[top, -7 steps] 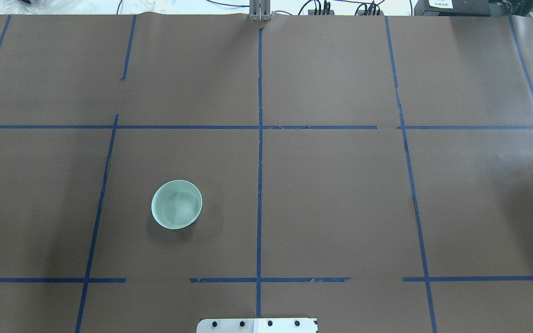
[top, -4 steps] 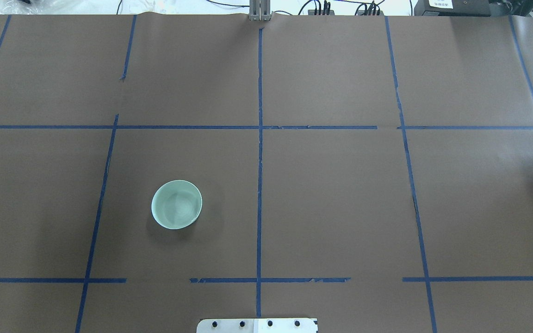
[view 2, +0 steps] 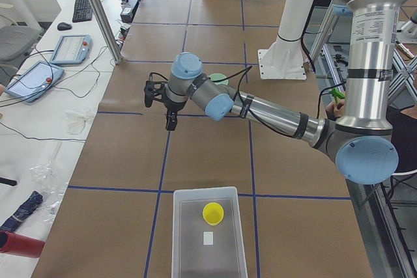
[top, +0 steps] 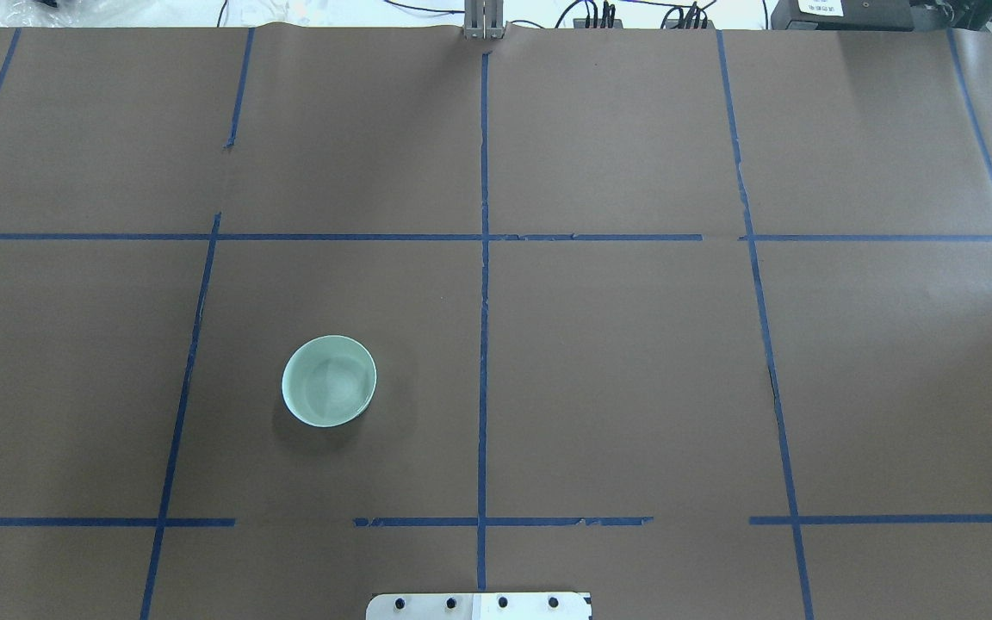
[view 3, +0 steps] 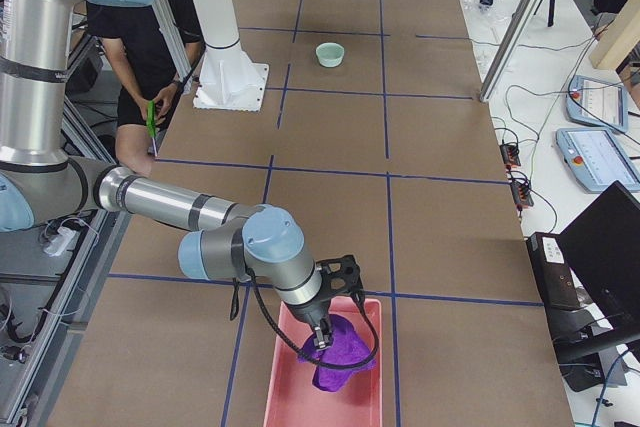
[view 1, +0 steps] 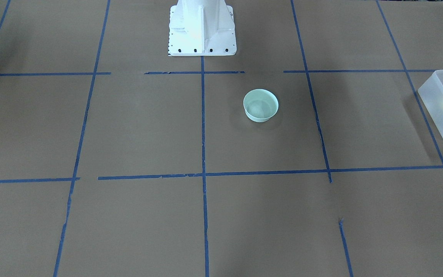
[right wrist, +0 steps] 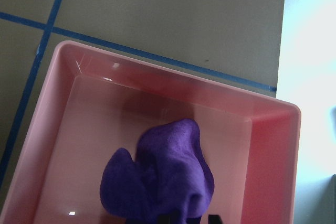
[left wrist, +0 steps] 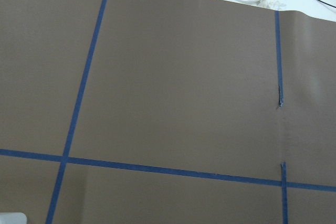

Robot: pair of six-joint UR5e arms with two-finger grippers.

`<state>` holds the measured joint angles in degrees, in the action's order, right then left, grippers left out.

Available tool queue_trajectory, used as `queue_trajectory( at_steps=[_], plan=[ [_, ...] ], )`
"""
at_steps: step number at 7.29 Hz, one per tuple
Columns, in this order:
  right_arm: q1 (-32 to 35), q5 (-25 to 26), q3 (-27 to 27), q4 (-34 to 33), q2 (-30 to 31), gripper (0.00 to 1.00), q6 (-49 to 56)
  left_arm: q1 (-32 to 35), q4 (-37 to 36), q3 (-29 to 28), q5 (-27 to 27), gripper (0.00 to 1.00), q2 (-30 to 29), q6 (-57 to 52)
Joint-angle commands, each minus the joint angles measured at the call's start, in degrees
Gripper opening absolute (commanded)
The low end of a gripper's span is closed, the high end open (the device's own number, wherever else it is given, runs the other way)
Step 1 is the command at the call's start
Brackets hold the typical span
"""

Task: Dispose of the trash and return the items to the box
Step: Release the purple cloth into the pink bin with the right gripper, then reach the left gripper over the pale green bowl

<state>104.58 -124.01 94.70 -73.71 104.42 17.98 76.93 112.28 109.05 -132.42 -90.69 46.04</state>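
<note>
For now, the left gripper is too high to knock the bowl away; I cannot tell if its jaws are open.

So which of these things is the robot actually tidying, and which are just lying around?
Part of the job: mint-green bowl, yellow cup, white box, purple cloth (probably the trash), pink bin.

Just lying about: keyboard, grey tablet, red bottle, all beside the table.
</note>
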Motion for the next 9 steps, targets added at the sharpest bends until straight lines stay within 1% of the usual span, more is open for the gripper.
queue_trajectory(
  at_steps=[1,2,3,5,7,8,9],
  plan=[
    [0.0,-3.9,5.9,-14.7,-2.6,1.0,-2.2,-7.2,0.0,2.7,0.1,1.0,-2.4,9.5],
    [-0.5,-5.9,10.0,-22.9,-4.6,1.0,-5.4,-9.8,0.0,3.6,0.2,1.0,-3.7,13.2],
    [-2.5,-6.2,12.3,-25.4,-4.9,1.0,-7.1,-13.5,0.0,3.8,1.5,1.0,-6.0,18.3],
    [-7.6,-9.0,13.1,-25.1,-6.2,1.0,-17.4,-25.2,-0.1,4.8,11.6,1.0,-8.0,27.3],
    [-11.8,-9.1,13.1,-24.6,-6.2,1.0,-18.0,-31.4,-0.2,4.8,15.9,1.0,-8.2,29.9],
    [-15.9,-8.8,13.0,-24.5,-6.9,1.0,-18.2,-33.5,-0.3,4.5,17.6,1.0,-8.2,30.6],
    [-16.2,-8.9,12.6,-24.6,-9.6,1.0,-18.8,-33.9,-0.3,4.6,17.6,1.0,-8.3,30.6]
  ],
)
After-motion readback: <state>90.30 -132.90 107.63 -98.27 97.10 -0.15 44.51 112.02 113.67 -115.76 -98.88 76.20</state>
